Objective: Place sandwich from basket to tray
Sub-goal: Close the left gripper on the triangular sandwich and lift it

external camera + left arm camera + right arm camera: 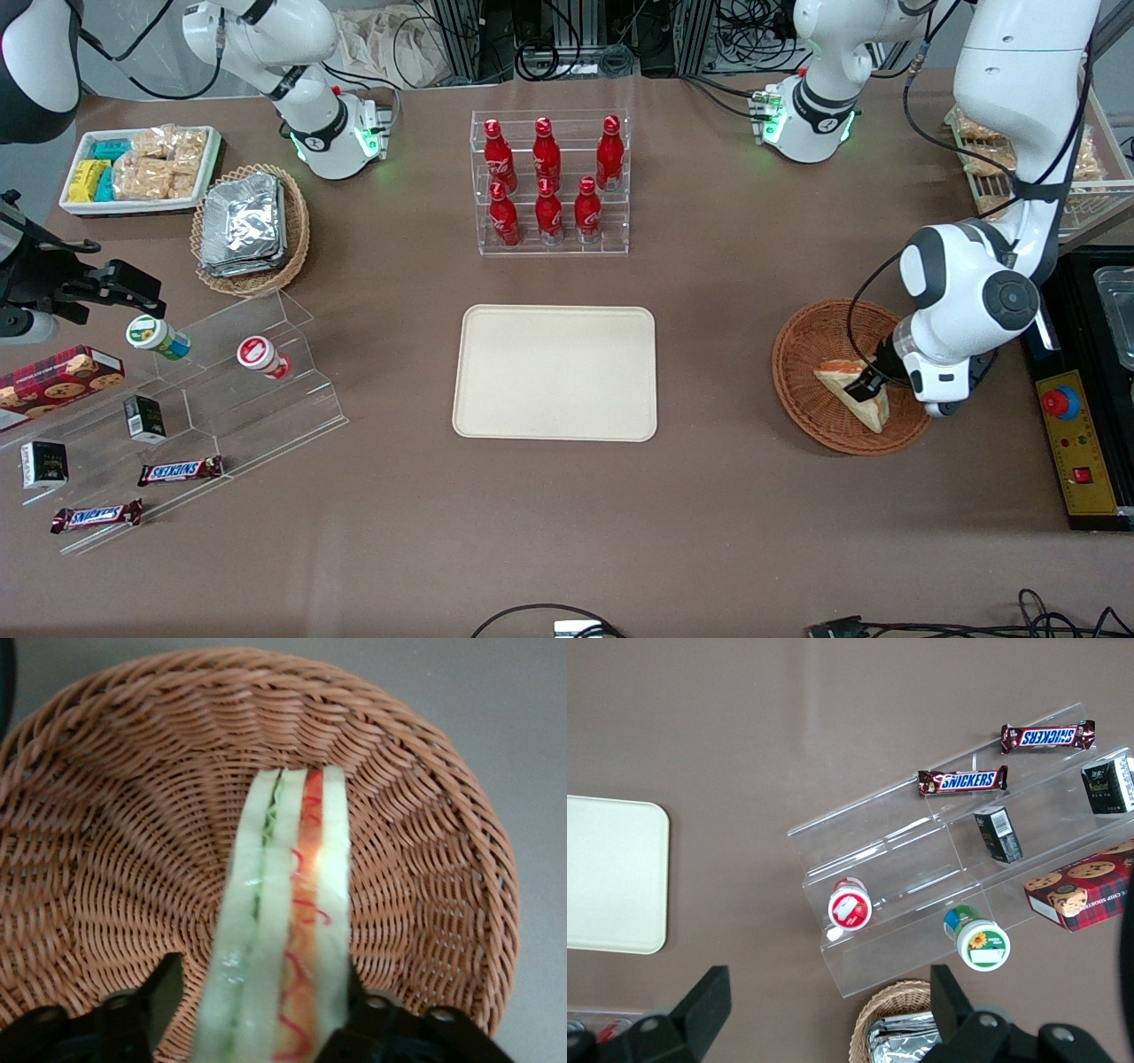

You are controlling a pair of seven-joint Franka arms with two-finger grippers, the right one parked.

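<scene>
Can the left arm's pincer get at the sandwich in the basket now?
Probably yes: the pincer is down in the basket, its fingers astride the sandwich, nothing between them.

Even, bright overhead light casts soft shadows on the table [744,292], while the sandwich [283,930] looks glary and slightly blurred close up.

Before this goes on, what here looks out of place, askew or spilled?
Nothing is spilled or damaged. The sandwich stands on edge in the basket, with the gripper straddling it. Two small tubs stand upright on the clear stepped stand. The tray is bare.
</scene>
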